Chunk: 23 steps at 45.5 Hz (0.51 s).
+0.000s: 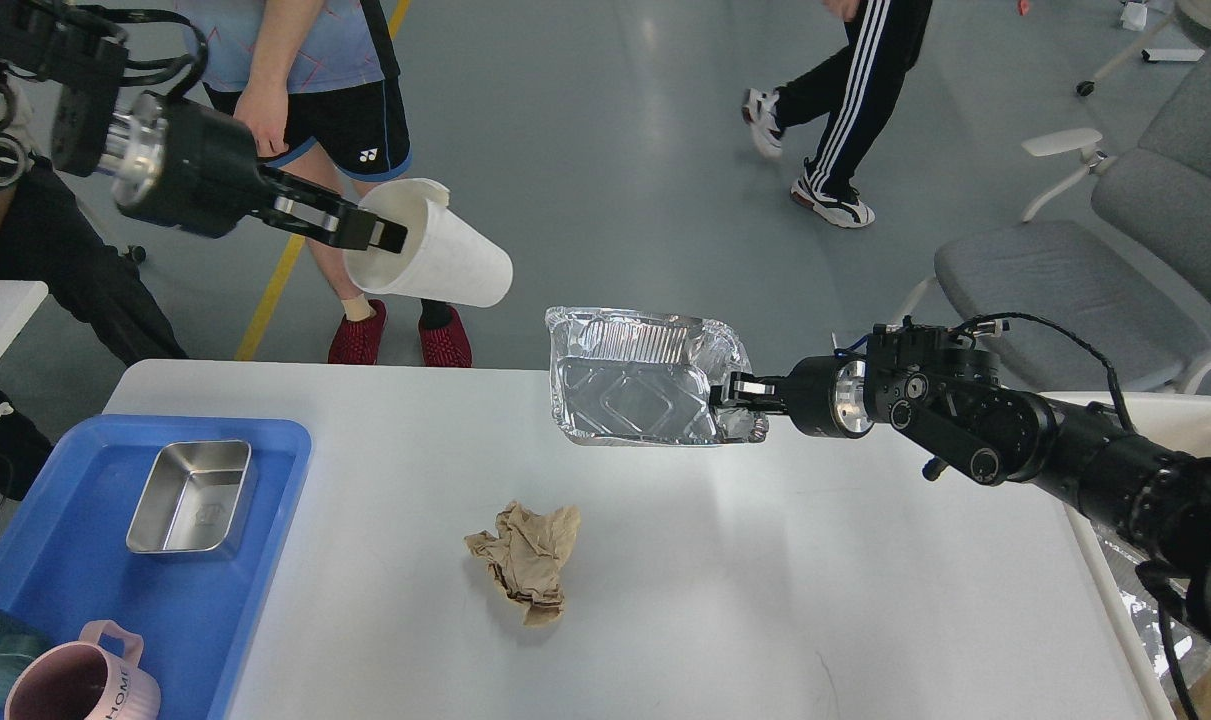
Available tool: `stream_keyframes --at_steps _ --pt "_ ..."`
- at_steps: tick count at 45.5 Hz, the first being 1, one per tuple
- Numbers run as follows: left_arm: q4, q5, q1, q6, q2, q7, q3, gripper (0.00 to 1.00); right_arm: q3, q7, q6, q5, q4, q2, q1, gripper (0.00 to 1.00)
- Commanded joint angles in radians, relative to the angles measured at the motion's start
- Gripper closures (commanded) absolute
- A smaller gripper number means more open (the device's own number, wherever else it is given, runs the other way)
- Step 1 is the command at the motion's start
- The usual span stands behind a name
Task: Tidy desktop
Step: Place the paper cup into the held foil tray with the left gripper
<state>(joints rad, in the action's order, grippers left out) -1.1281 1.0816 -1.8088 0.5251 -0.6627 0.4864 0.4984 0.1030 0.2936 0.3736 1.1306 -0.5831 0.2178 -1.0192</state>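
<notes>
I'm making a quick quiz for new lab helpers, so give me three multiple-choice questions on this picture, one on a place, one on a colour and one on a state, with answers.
1. Where is the crumpled brown paper?
A. on the white desktop
B. in the blue tray
C. inside the foil tray

2. What colour is the mug in the blue tray's near corner?
A. green
B. pink
C. black

3. How is the white paper cup held?
A. upright
B. upside down on the desk
C. tipped on its side in the left gripper

Answers: 1 A, it lies on bare tabletop; 2 B, its body and handle are pink; 3 C, its mouth faces sideways in the air.
</notes>
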Motion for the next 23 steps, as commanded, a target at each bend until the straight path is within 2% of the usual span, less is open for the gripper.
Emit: stream_keyframes --at_steps 1,7,23 --pt "0.158 -0.009 0.092 -0.020 0.156 -0.002 -0.047 0.99 0.001 0.001 -0.001 -0.002 -0.001 0.000 -0.001 1.00" --pt "0.297 -0.052 0.154 -0.025 0.302 -0.002 -0.095 0.99 0.001 0.001 -0.001 -0.002 -0.003 0.000 -0.002 1.00" --pt "0.551 -0.115 0.252 -0.034 0.586 -0.002 -0.100 0.99 0.001 0.001 0.001 -0.002 -0.011 -0.002 -0.010 1.00"
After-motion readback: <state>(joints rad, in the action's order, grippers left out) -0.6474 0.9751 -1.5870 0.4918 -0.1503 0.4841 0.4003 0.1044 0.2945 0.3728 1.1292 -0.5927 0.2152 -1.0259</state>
